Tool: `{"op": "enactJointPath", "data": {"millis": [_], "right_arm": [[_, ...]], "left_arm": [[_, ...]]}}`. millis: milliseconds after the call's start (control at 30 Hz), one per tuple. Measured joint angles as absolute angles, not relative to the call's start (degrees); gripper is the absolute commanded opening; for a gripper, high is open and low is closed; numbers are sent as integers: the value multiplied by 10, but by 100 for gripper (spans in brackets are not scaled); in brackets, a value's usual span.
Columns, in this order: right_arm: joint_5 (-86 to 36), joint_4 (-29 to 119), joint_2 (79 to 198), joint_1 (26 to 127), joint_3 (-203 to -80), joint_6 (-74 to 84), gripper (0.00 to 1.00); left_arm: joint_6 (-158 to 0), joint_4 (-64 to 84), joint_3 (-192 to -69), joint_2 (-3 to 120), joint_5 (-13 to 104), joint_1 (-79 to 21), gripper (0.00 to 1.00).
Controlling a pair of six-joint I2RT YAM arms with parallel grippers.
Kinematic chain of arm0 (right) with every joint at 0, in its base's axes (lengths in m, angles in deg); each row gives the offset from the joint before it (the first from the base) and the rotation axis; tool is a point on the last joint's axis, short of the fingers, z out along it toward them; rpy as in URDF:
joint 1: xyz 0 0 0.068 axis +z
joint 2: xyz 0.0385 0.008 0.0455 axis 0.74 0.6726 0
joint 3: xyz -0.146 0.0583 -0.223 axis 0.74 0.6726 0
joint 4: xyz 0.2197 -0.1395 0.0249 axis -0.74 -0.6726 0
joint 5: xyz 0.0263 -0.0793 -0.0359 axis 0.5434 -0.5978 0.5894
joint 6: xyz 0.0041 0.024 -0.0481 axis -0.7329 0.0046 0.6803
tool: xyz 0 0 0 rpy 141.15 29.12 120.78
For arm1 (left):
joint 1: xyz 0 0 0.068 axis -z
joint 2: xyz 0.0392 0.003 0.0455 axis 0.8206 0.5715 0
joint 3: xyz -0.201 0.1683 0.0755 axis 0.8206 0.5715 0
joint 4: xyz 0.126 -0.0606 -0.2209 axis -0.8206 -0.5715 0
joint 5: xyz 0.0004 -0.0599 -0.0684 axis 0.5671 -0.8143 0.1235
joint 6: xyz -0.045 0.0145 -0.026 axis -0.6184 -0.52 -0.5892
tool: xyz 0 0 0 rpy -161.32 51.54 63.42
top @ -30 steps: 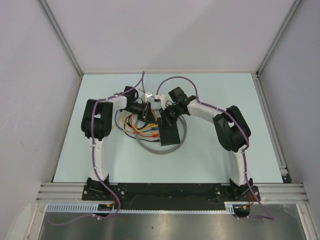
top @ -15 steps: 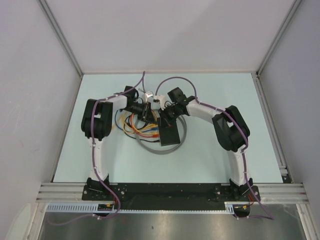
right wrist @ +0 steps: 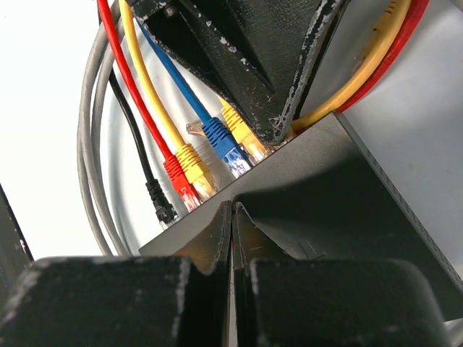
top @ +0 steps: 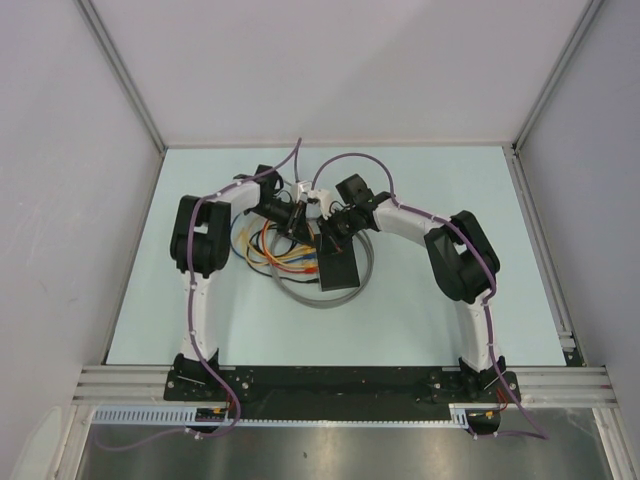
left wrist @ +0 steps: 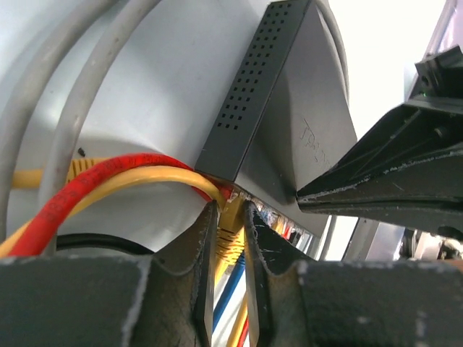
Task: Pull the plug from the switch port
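The switch (top: pixel 338 268) is a flat matte-black box lying mid-table, with a row of coloured cables plugged into its left edge. In the left wrist view my left gripper (left wrist: pixel 230 225) is shut on a yellow plug (left wrist: pixel 231 238) right at the switch (left wrist: pixel 289 116) port edge; the plug still looks seated. My right gripper (right wrist: pixel 231 211) is shut and empty, its tips pressed down on the switch top (right wrist: pixel 347 195). From the right wrist I see the left gripper (right wrist: pixel 278 129) over the yellow plug (right wrist: pixel 244 141), beside blue (right wrist: pixel 217 137), yellow, red (right wrist: pixel 176 172) and black (right wrist: pixel 158 196) plugs.
Grey cables (top: pixel 300 298) loop on the table round the switch's left and near sides, with yellow, orange and red cables (top: pixel 272 255) bunched to its left. Both arms (top: pixel 445 245) crowd over the switch's far end. Aluminium rails (top: pixel 130 95) and white walls bound the table.
The left arm has shifted slightly right and back, its gripper staying at the switch's port edge. The right gripper stays pressed on the switch.
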State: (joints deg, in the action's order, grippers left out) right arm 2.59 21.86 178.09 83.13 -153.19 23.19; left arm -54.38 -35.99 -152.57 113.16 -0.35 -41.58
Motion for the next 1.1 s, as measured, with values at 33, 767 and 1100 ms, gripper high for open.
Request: {"op": "enactJointPath", "data": {"millis": [33, 767, 1100], "right_arm": [[26, 219, 1781, 831, -1532, 232, 0], [27, 230, 1787, 827, -1531, 232, 0], [30, 231, 1787, 830, -1530, 232, 0]], "left_arm": [[-534, -368, -1531, 1136, -9, -417, 0], [-469, -407, -1562, 1186, -94, -437, 0], [-448, -430, -1554, 1165, -71, -442, 0]]}}
